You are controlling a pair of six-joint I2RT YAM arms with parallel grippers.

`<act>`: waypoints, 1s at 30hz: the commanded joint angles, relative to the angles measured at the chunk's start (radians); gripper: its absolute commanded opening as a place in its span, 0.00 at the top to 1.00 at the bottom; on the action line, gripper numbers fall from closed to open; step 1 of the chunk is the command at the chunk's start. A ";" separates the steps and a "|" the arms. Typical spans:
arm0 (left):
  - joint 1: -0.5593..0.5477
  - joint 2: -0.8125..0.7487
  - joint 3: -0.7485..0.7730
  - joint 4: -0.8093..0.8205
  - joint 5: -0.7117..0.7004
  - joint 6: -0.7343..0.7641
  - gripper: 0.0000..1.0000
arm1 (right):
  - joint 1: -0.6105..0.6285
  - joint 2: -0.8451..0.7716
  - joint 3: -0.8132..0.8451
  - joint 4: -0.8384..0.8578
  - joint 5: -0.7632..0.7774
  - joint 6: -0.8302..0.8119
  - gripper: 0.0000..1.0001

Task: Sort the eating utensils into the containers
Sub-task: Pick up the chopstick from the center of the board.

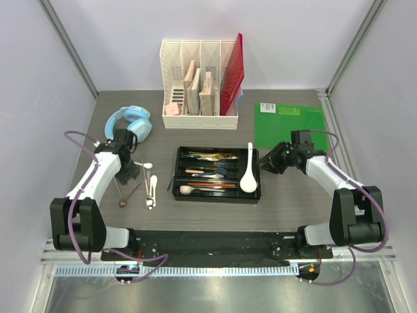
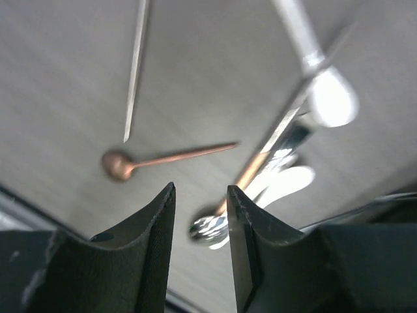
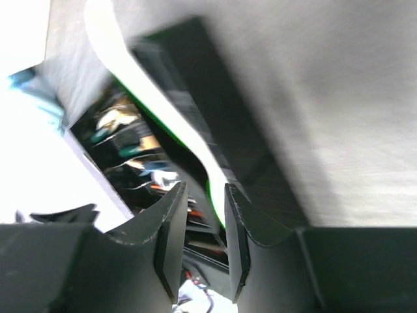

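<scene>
Sorting well along, with a few pieces left out.
The black tray (image 1: 215,199) at mid-counter held most of the cutlery, with the white soup spoon (image 1: 248,175) in its right end compartment. A copper spoon (image 2: 120,164), a white spoon (image 1: 153,184) and a thin metal stick (image 2: 135,72) lay loose toward the counter's left edge. The left jaws hovered over them, partly open and empty. The right jaws, narrowly parted and empty, hung beside the tray's right edge.

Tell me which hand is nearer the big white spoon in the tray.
Right. The right hand is just off the right end of the tray, beside the white spoon; the left hand is beyond its other end, above loose cutlery.
</scene>
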 commanded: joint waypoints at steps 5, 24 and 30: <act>0.044 0.006 0.011 -0.052 0.100 0.031 0.52 | 0.174 0.110 0.080 0.155 -0.012 0.029 0.66; 0.033 0.320 0.071 0.111 0.261 0.067 0.55 | 0.122 0.064 0.067 0.078 -0.041 -0.032 0.65; 0.033 0.351 0.076 0.092 0.209 0.093 0.56 | 0.119 0.062 0.068 0.067 -0.043 -0.032 0.65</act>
